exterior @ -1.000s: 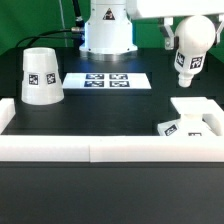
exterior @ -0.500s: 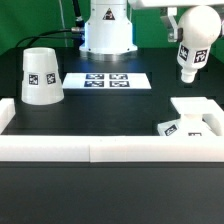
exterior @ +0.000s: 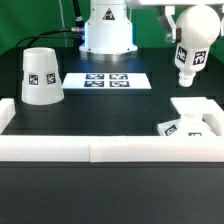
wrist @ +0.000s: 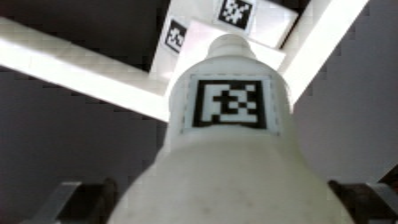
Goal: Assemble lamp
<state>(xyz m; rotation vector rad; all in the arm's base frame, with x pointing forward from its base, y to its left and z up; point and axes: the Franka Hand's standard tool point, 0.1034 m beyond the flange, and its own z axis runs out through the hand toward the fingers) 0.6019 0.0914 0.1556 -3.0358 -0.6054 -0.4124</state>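
Note:
My gripper (exterior: 193,20) is shut on the rounded head of the white bulb (exterior: 190,50) and holds it in the air at the exterior view's upper right, neck pointing down, tag facing out. In the wrist view the bulb (wrist: 228,110) fills the middle between my gripper's (wrist: 222,205) dark fingers (wrist: 80,202). The flat square base (exterior: 196,110) lies on the table below the bulb, against the white wall; it also shows in the wrist view (wrist: 210,25) beyond the bulb's neck. The cone shade (exterior: 41,76) stands at the exterior view's left.
A white raised wall (exterior: 100,148) runs along the front and up both sides of the black table. The marker board (exterior: 106,79) lies in the middle at the back. The white robot pedestal (exterior: 107,35) stands behind it.
The bulb in my gripper has risen a little and shifted slightly to the exterior view's right. The shade and base have not moved.

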